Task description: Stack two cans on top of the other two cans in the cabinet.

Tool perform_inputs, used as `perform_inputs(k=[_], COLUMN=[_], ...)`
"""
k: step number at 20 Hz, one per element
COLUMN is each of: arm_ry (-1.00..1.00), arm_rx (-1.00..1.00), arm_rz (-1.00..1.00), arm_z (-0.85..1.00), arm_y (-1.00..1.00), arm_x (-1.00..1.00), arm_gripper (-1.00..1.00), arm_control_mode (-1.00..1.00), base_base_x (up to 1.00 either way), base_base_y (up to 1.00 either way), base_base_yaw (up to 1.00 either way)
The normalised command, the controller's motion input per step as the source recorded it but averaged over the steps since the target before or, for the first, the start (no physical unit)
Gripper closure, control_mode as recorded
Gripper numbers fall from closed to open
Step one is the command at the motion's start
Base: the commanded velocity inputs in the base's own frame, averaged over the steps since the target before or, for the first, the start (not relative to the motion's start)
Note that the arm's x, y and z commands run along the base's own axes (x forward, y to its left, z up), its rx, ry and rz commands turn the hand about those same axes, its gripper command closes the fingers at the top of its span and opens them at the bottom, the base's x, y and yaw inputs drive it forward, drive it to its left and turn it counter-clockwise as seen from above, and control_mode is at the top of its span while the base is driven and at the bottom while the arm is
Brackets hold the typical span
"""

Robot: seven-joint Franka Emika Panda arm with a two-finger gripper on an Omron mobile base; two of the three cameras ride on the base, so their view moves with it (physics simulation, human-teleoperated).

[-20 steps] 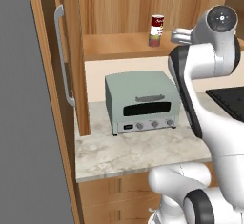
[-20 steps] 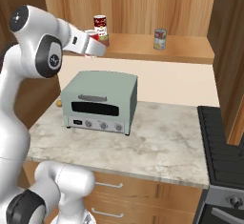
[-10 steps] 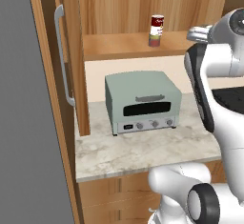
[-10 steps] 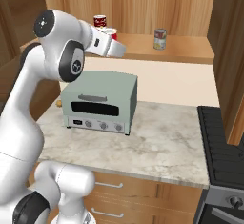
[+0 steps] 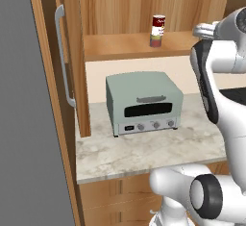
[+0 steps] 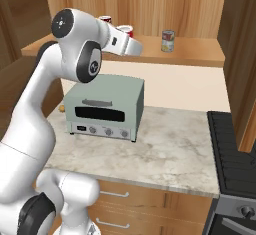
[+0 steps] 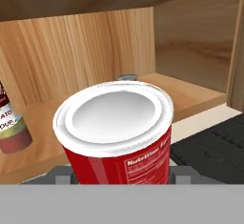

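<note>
My gripper (image 7: 119, 170) is shut on a red can (image 7: 119, 137) with a silver top, held upright in front of the cabinet shelf (image 7: 200, 92). In the right base view the gripper (image 6: 126, 35) carries this can (image 6: 125, 29) just above the shelf (image 6: 200, 54), left of a lone greenish-grey can (image 6: 168, 40). That grey can's rim (image 7: 126, 76) peeks out behind the held can. Further left, a dark red and white can (image 5: 158, 22) stands on top of another greenish-grey can (image 5: 155, 40).
A grey-green toaster oven (image 6: 105, 104) sits on the marble counter (image 6: 170, 149) under the shelf. The cabinet door with its long grey handle (image 5: 62, 56) stands open on the left. A black stove (image 6: 235, 149) lies to the right.
The arm has swung to the right along the shelf with the red can in its grip, away from the stacked pair and closer to the lone grey can.
</note>
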Motion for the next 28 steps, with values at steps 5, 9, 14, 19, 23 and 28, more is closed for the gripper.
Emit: perform_inputs(k=[5, 9, 14, 19, 23, 28], arm_ry=[0.0, -0.06, -0.07, -0.09, -0.01, 0.09], arm_rx=[0.0, 0.0, 0.0, 0.0, -0.01, -0.05], arm_rz=[0.0, 0.0, 0.01, 0.03, 0.01, 0.0], arm_z=[0.2, 0.02, 0.0, 0.01, 0.11, 0.12], arm_y=[-0.27, -0.28, -0.25, -0.23, -0.1, -0.03], arm_x=[0.21, 0.16, 0.21, 0.24, 0.27, 0.28], arm_gripper=[1.0, 1.0, 1.0, 1.0, 1.0, 1.0], arm_control_mode=[-1.0, -1.0, -1.0, -1.0, -1.0, -1.0], base_base_x=[0.0, 0.0, 0.0, 0.0, 0.0, 0.0], base_base_y=[0.0, 0.0, 0.0, 0.0, 0.0, 0.0], base_base_yaw=[0.0, 0.0, 0.0, 0.0, 0.0, 0.0])
